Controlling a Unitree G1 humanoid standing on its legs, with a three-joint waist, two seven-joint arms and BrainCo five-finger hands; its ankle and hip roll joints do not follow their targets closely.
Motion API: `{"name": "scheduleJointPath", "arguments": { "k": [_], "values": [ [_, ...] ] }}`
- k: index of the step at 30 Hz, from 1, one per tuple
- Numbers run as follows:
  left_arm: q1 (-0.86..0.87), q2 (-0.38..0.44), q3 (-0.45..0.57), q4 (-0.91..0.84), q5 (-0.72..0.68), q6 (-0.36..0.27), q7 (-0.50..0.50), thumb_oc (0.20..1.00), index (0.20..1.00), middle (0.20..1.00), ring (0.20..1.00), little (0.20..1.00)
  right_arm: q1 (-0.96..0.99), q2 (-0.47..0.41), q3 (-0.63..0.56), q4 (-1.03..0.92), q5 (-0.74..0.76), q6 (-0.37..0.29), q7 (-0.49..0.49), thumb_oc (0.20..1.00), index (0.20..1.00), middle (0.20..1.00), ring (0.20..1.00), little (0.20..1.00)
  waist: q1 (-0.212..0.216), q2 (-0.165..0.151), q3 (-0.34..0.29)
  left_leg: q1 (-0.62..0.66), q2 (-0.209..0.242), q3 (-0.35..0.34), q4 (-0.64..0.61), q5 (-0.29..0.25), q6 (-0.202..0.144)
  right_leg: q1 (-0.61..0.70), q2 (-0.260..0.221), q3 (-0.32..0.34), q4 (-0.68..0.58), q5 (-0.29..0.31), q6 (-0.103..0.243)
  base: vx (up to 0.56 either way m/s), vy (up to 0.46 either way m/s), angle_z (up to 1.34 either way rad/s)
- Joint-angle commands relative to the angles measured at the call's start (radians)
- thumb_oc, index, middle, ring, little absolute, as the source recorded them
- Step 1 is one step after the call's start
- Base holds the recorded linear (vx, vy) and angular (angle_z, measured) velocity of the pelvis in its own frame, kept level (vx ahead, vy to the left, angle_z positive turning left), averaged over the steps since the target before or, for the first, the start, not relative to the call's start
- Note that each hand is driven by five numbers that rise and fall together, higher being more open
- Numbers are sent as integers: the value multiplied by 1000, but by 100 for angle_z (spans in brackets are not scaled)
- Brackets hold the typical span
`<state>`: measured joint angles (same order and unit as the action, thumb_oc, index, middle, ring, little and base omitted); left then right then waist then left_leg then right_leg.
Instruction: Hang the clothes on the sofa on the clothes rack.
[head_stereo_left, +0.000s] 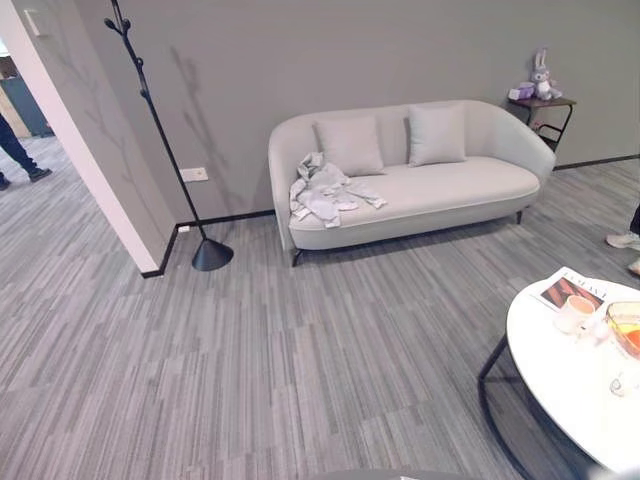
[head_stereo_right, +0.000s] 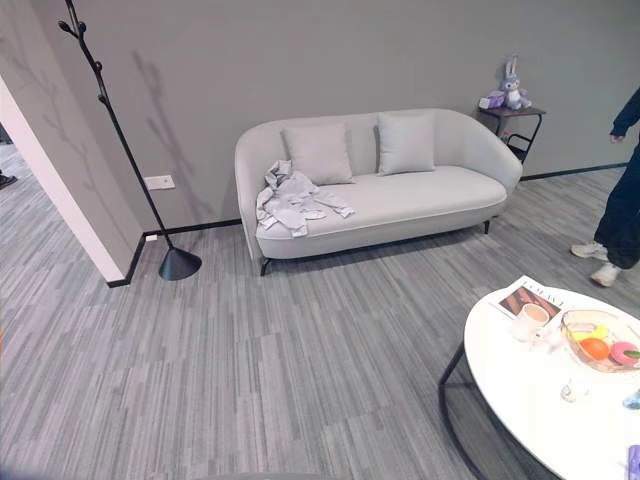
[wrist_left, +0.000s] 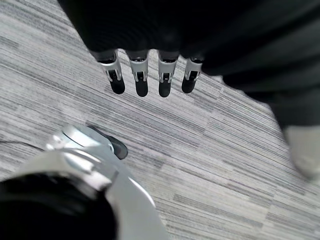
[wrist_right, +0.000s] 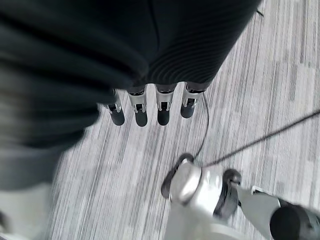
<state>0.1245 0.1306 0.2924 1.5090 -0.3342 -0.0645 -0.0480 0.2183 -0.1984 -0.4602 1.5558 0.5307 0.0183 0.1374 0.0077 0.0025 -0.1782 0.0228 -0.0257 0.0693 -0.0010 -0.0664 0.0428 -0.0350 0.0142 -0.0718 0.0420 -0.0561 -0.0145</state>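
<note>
A crumpled pale grey garment (head_stereo_left: 325, 192) lies on the left end of the light grey sofa (head_stereo_left: 455, 185), which stands against the far wall. The clothes rack (head_stereo_left: 158, 125) is a thin black pole with short branches on a cone base (head_stereo_left: 211, 255), standing left of the sofa by the wall corner. My left hand (wrist_left: 140, 75) hangs over the striped carpet with straight fingers and its thumb apart, holding nothing. My right hand (wrist_right: 140, 111) hangs the same way above the carpet, also open. Both are far from the sofa.
A round white table (head_stereo_left: 560, 375) at the lower right carries a magazine (head_stereo_left: 570, 288), a cup (head_stereo_left: 575, 312) and a fruit bowl (head_stereo_right: 600, 340). Two cushions lean on the sofa back. A side table with a plush rabbit (head_stereo_left: 541, 78) stands far right. A person's legs (head_stereo_right: 620, 215) show at the right.
</note>
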Motion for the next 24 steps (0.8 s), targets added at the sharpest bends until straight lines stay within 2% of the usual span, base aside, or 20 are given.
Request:
{"name": "scheduleJointPath", "arguments": {
  "k": [1,6,11,24],
  "values": [
    [-39,-59,-14,51,-9,-11,-11,1000,1000,1000,1000,1000,-67,15,-22,93,-5,-5,7,1000,1000,1000,1000,1000,5,-15,-29,-3,70,-32,-86,91,-116,71,-67,43,-129,151,80,0,0,0],
    [-54,-54,-58,52,0,-17,-7,1000,1000,1000,1000,1000,-88,47,41,49,-20,-17,14,1000,1000,1000,1000,1000,7,-20,-21,-7,66,-32,-86,87,-114,66,-63,49,-129,150,77,-5,1,-2],
    [-80,-57,-193,74,77,-8,-20,1000,1000,1000,1000,1000,-116,103,149,-10,-65,-24,22,1000,1000,1000,1000,1000,5,-26,-11,-4,64,-31,-86,84,-108,64,-59,62,-129,154,68,-5,-8,-4],
    [-90,-39,-201,76,103,-3,-6,1000,1000,1000,1000,1000,-134,126,192,-38,-80,-32,21,1000,1000,1000,1000,1000,12,-32,-2,18,73,-39,-86,93,-105,73,-53,71,-100,150,63,8,-13,-3]
  ]
}}
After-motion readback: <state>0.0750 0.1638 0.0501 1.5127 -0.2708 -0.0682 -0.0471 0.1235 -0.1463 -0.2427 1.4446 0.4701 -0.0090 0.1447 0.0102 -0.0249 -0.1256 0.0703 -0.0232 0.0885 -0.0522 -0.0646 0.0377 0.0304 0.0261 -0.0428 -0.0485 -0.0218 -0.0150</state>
